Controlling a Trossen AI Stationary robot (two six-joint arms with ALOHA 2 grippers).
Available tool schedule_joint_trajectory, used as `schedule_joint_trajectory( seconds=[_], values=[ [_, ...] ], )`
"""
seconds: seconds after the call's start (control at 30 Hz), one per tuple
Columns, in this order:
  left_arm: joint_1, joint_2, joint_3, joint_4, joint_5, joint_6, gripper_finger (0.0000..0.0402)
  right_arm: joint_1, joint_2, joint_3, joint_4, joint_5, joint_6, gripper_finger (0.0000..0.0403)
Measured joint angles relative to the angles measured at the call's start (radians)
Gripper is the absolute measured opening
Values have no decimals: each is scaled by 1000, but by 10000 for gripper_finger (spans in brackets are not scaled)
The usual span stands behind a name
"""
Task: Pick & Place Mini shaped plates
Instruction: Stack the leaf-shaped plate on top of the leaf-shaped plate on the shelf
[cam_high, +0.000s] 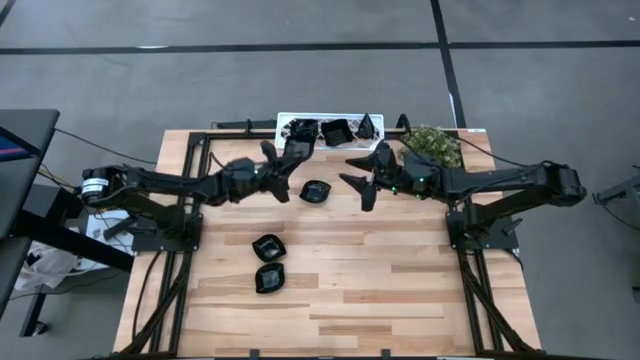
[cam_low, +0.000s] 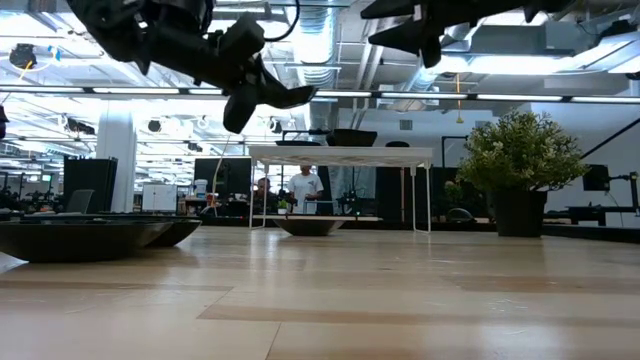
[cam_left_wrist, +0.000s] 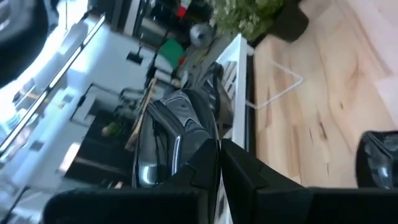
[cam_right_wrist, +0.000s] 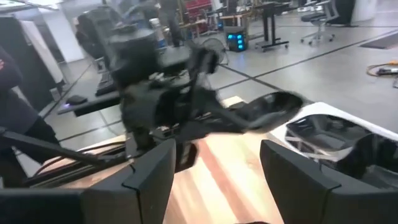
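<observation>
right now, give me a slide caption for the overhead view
Left pincer carries a black dish by the white tray; open right pincer hangs beside another dish on the table.

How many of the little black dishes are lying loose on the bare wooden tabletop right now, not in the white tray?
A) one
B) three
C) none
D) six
B: the high view shows one dish between the two arms and two more dishes nearer the table's middle; the others sit in the white tray at the far edge, except one held in the left gripper.
</observation>
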Motion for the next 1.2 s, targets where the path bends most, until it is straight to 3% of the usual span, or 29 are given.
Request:
schedule_joint_trajectory(
  seconds=[0.07, 0.37, 0.6, 0.73, 0.97, 1.2],
  values=[
    [45, 0, 0, 13, 73, 0, 26, 13, 1, 0, -3, 0, -3, 230],
    [194, 1, 34, 104, 179, -77, 26, 24, 57, 0, -9, 1, -4, 230],
    [194, 61, 144, 69, 137, -258, 26, 24, 72, 0, -6, 40, -5, 230],
    [194, 100, 161, 13, 83, -253, 25, 24, 68, 0, -5, 42, -5, 230],
    [195, 152, 161, 10, 103, -249, 9, 24, 68, 0, -14, 41, -5, 230],
    [198, 204, 161, 9, 97, -197, 22, 26, 68, 0, -14, 39, -5, 230]
  ],
)
